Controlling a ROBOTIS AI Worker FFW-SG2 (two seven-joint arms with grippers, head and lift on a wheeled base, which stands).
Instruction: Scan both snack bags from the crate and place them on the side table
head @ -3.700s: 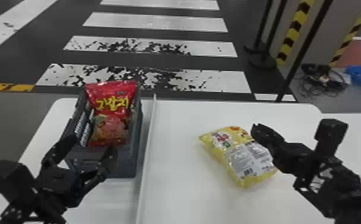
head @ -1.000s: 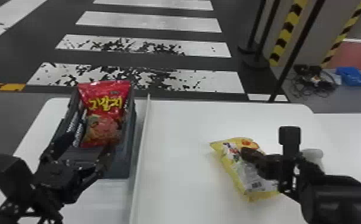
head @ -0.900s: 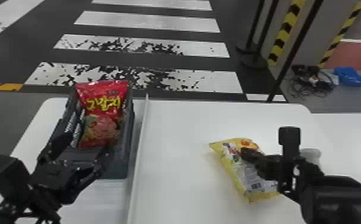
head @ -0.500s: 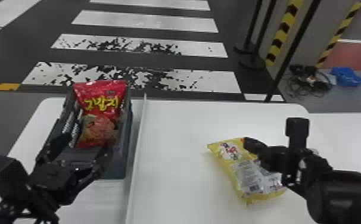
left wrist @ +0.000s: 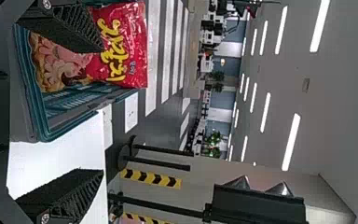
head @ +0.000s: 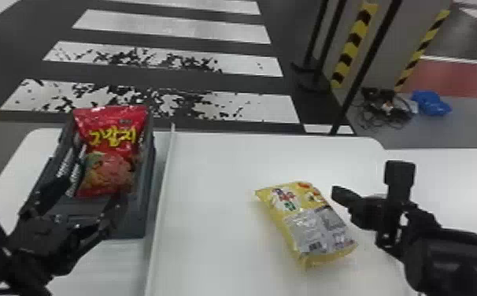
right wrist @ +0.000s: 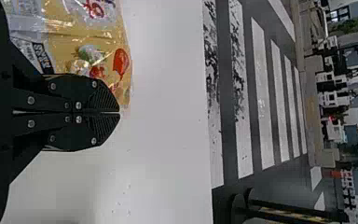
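- Since right gripper [right wrist: 119, 112] has backed off yellow bag [head: 308, 224], bag lies loose on white table [head: 210, 177].
- It's closed, empty.
- Left gripper [head: 94, 189] open by crate [head: 141, 200], red bag [head: 110, 153] inside: yellow probably placed, red likely next.

So the red bag [head: 111, 161] has yellow lettering and a food picture, and it's leaning in the dark slatted crate [head: 137, 216], top end poking past the rim. The yellow bag [head: 308, 220] is puffy with a greyish printed panel, just lying at a slant on the white table [head: 218, 173].
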